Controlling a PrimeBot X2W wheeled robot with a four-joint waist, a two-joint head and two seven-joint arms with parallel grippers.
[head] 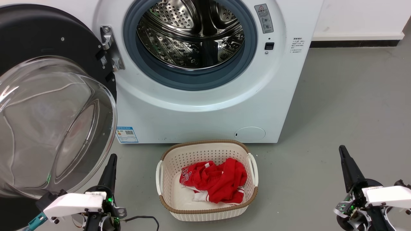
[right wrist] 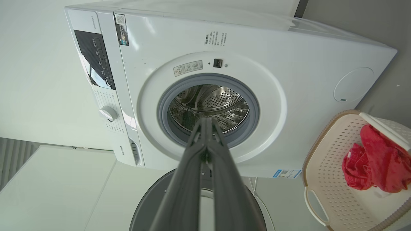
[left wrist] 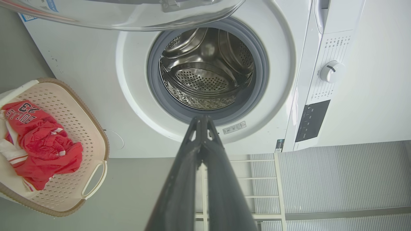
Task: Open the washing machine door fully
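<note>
Seeing the washing machine door (head: pixel 54 109) flung wide off the washing machine (head: pixel 205 118), with left gripper (head: pixel 112 158) and right gripper (head: pixel 342 150) both pinched tight on nothing, flanking the basket (head: pixel 205 141).

The door (head: pixel 54 106) left of the washing machine (head: pixel 199 118), basket (head: pixel 205 141) before it.
</note>
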